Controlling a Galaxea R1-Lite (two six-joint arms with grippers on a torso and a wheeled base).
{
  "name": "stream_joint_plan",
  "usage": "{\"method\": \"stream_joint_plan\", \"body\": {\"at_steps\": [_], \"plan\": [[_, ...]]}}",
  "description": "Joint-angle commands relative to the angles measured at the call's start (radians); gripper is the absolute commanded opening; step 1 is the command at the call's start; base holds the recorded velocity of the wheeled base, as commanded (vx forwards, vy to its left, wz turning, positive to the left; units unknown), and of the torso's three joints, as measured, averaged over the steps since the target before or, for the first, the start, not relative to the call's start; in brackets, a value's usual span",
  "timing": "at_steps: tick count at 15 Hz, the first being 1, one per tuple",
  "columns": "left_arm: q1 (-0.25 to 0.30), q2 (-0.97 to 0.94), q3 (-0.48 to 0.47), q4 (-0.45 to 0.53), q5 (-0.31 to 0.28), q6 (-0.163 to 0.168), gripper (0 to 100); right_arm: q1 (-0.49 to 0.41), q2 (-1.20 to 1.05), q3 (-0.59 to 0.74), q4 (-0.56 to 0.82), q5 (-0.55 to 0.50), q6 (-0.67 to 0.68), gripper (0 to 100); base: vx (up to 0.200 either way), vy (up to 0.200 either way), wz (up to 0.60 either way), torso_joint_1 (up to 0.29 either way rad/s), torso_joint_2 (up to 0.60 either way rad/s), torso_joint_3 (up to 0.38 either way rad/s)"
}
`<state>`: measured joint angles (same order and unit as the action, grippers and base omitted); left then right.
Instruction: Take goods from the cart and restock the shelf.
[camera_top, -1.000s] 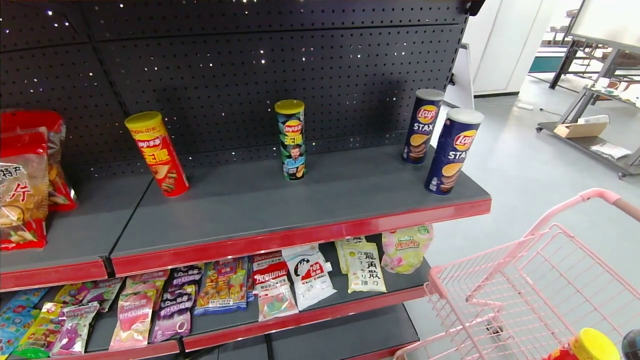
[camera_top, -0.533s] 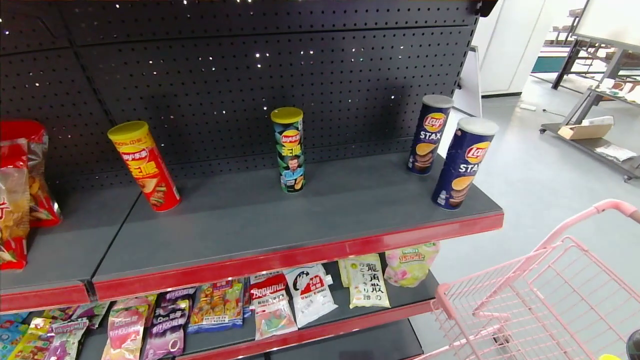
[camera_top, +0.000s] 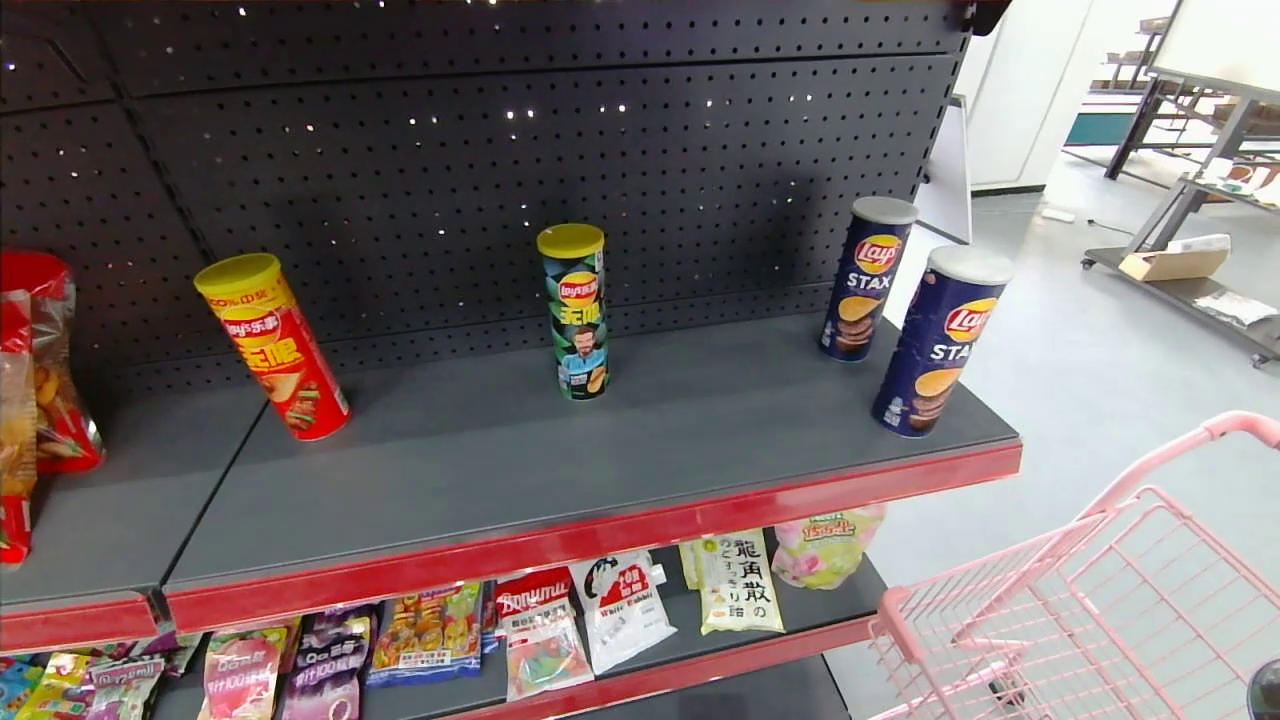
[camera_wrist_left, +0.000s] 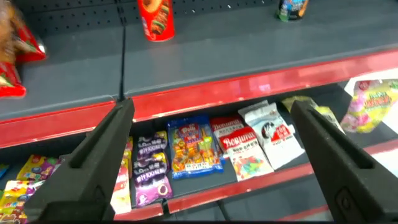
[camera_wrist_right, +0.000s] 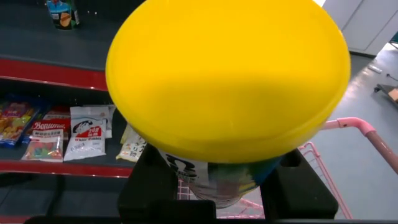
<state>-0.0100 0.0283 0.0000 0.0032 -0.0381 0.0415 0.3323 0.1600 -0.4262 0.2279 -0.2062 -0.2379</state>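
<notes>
Across the far side, from left to centre: a black pegboard shelf (camera_top: 560, 470) with grey decks edged in red. At near right, just beside the shelf end: a pink wire cart (camera_top: 1240, 427).

Along the lower deck, lying flat in a row: assorted snack bags (camera_top: 620, 610). At the far left of the upper deck: red crisp bags (camera_top: 40, 390).

Standing on the upper deck, well apart: a red chip can (camera_top: 272, 345) on the left, a green chip can (camera_top: 577, 310) in the middle by the pegboard, and two navy chip cans at the right end, one far (camera_top: 866, 280) and one near (camera_top: 940, 345) the red edge.

Clamped in the right gripper (camera_wrist_right: 221, 186), fingers closed against its body: a yellow-lidded chip can (camera_wrist_right: 227, 74), upright, with the cart's pink handle close behind it.

Spread wide and holding nothing: the left gripper (camera_wrist_left: 212, 118), in front of the shelf's red edge and the snack bags.
</notes>
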Motion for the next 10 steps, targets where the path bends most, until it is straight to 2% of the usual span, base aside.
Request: {"method": "stream_joint_plan", "body": {"at_steps": [1, 3, 4, 5, 6, 7, 8, 9, 10], "plan": [[-0.008, 0.041, 0.0, 0.0, 0.0, 0.003, 100, -0.003, -0.033, 0.004, -0.001, 0.001, 0.0, 0, 0.0, 0.0, 0.0, 0.0, 0.0, 0.0], [-0.018, 0.065, -0.021, -0.002, -0.019, 0.011, 100, -0.004, -0.069, 0.006, 0.01, -0.007, 0.002, 0, 0.0, 0.0, 0.0, 0.0, 0.0, 0.0], [-0.062, 0.349, -0.287, -0.002, -0.063, -0.068, 100, -0.006, -0.082, 0.033, 0.004, -0.002, 0.006, 0, 0.0, 0.0, 0.0, 0.0, 0.0, 0.0], [-0.064, 0.545, -0.446, -0.008, -0.072, -0.147, 100, -0.009, -0.074, 0.037, 0.002, -0.002, 0.005, 0, 0.0, 0.0, 0.0, 0.0, 0.0, 0.0], [-0.071, 0.71, -0.532, -0.025, -0.085, -0.13, 100, -0.01, -0.056, 0.032, 0.002, -0.007, 0.005, 0, 0.0, 0.0, 0.0, 0.0, 0.0, 0.0], [-0.084, 0.834, -0.568, -0.095, -0.112, -0.095, 100, -0.012, -0.023, 0.029, 0.001, -0.01, 0.006, 0, 0.0, 0.0, 0.0, 0.0, 0.0, 0.0], [-0.117, 0.978, -0.595, -0.23, -0.171, -0.043, 100, -0.012, 0.015, 0.015, -0.002, -0.022, 0.006, 0, 0.0, 0.0, 0.0, 0.0, 0.0, 0.0], [-0.14, 1.118, -0.638, -0.351, -0.24, -0.006, 100, -0.01, 0.053, -0.005, -0.002, -0.021, 0.006, 0, 0.0, 0.0, 0.0, 0.0, 0.0, 0.0], [-0.143, 1.263, -0.703, -0.424, -0.286, 0.014, 100, -0.01, 0.072, -0.026, -0.002, -0.019, 0.006, 0, 0.0, 0.0, 0.0, 0.0, 0.0, 0.0]]}}
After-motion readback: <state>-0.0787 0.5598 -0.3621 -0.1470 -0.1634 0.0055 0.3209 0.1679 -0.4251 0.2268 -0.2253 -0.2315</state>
